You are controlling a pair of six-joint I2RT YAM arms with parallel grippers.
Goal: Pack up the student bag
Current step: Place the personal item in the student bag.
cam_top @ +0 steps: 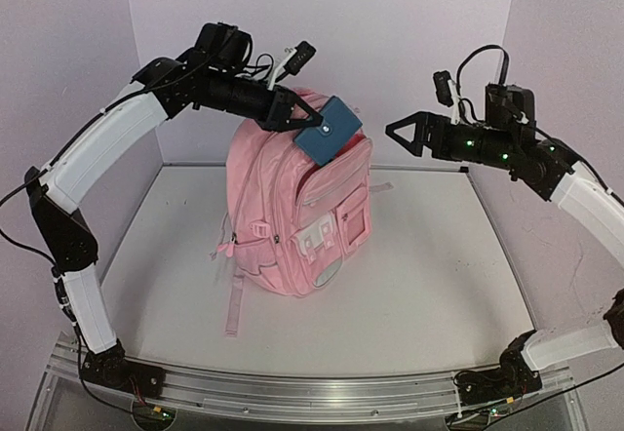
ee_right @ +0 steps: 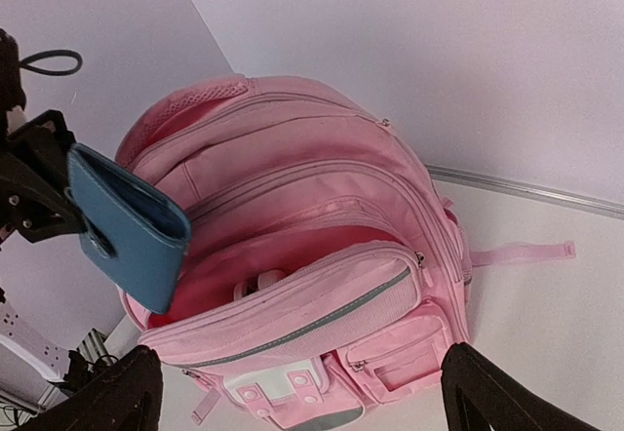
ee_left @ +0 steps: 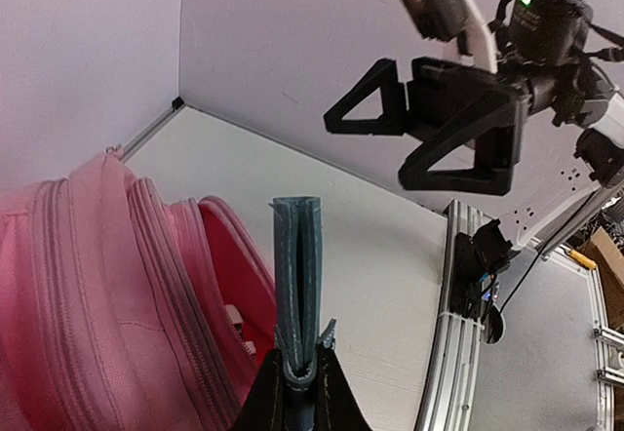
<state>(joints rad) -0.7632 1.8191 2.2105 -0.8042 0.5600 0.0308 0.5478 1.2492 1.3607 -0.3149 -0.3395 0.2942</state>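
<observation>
At mid-counter (cam_top: 439, 285), the student bag (cam_top: 292, 207) stands upright on its base, pockets facing the arms' right side, with one upper compartment unzipped and gaping at the top. Left pincer (cam_top: 292, 114) reaches over the bag's crown and is clamped nearly shut on one edge of a flat blue case (cam_top: 329, 131). It holds the case tilted, with the lower corner at the mouth of the open compartment, a posture judged to suit sliding it edge-first inside. Right pincer (cam_top: 395, 129) hangs beside the bag's top, apart from it, jaws spread fully and holding nothing; it appears positioned to stand clear or to steady the opening if called upon. Inside the compartment a small white item (ee_right: 255, 285) is already lodged and may take up part of the slot. Front pocket (ee_right: 322, 299) bulges just below the opening, and its upper lip could catch the case's corner on entry.
</observation>
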